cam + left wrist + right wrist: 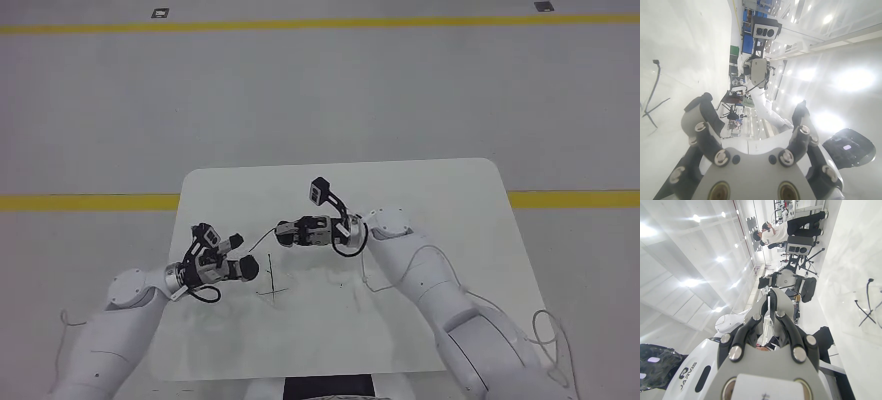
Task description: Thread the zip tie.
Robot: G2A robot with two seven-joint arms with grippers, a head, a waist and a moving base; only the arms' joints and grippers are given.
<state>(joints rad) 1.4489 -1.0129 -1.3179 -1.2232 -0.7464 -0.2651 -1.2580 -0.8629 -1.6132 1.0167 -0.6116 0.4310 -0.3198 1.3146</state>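
Zip ties (272, 279) lie crossed mid-frame on the table (450, 200); left gripper (250, 268) gapes empty, right gripper (280, 233) is pinched closed.

From my remote station I see the white, round-cornered table (450, 200) with a few thin black zip ties (271, 279) lying flat on it, crossed over one another.

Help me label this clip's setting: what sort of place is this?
Probably a robotics lab in a large hall: white rounded table on pale floor with yellow tape stripes, blue partitions and office chairs behind.
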